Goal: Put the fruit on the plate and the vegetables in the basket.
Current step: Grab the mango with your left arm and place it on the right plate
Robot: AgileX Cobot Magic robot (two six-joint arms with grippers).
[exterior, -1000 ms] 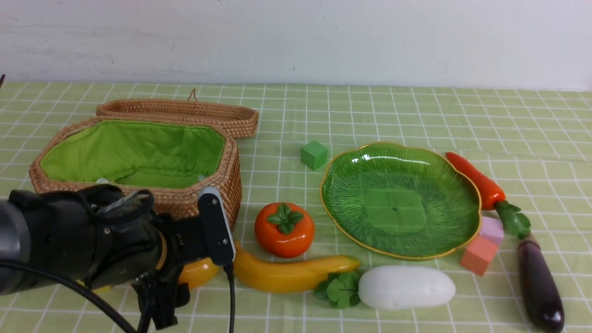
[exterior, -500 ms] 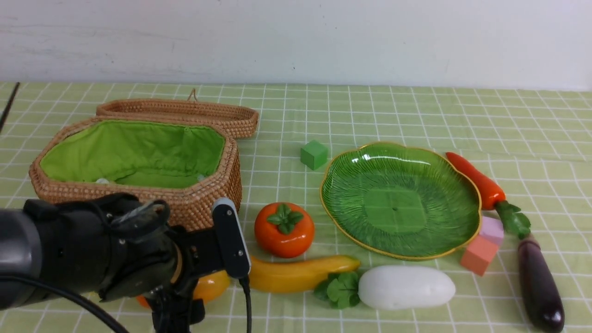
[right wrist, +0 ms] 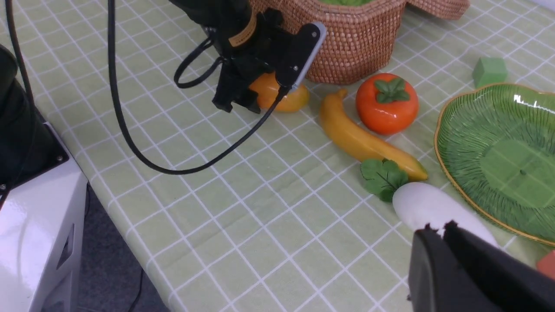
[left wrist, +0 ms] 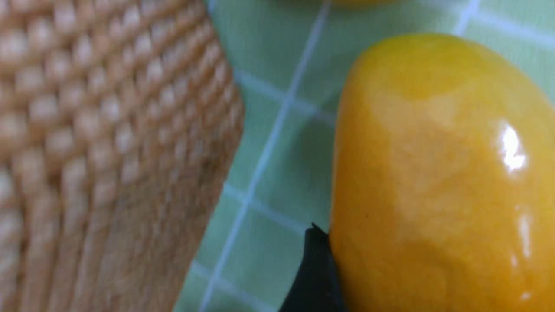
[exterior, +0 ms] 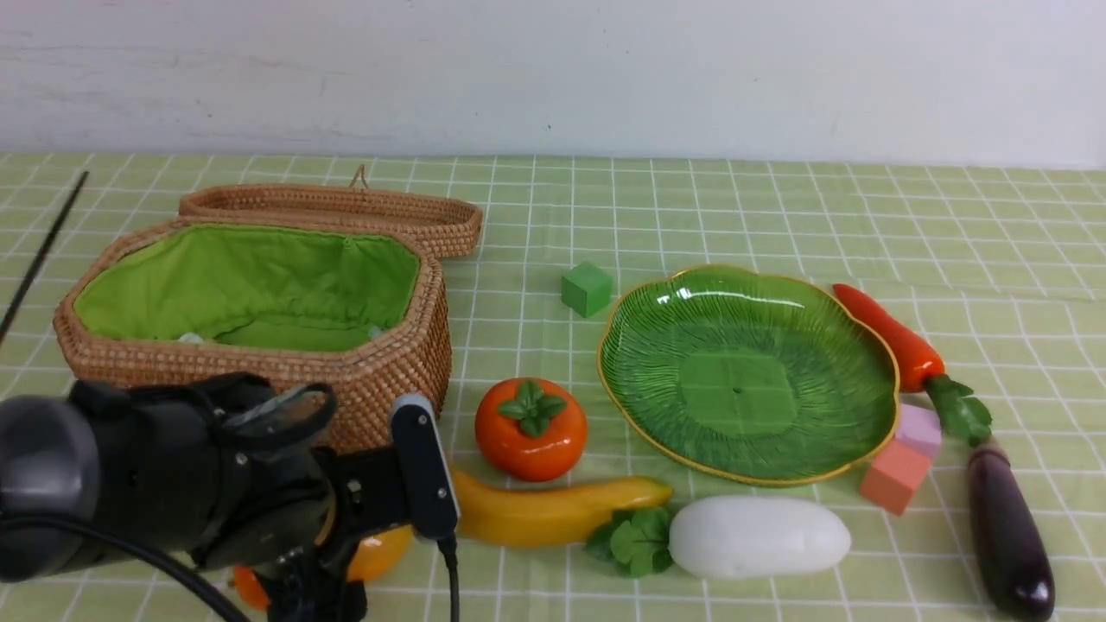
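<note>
So over the last second the left arm has dropped lower and crept a bit right along the front of the basket (exterior: 380, 380), and its left tool (exterior: 315, 596) is now down over the mango (left wrist: 433, 173). The fingers are spread wide and one tip touches the mango's side, but honestly I can't tell if it's clamped yet. The mango is still on the bench (exterior: 691, 207), just beside the basket wall.

Nothing else budged: persimmon (exterior: 530, 429), banana (exterior: 553, 511) and radish (exterior: 760, 536) sit where they were, the plate (exterior: 743, 380) is bare, and the carrot (exterior: 890, 337) and eggplant (exterior: 1007, 536) lie past it. The right tool (right wrist: 439, 227) hangs pinched closed with nothing in it, held back out of the front view.

My read: first fruit pickup is just about happening, and nothing is sorted yet.
</note>
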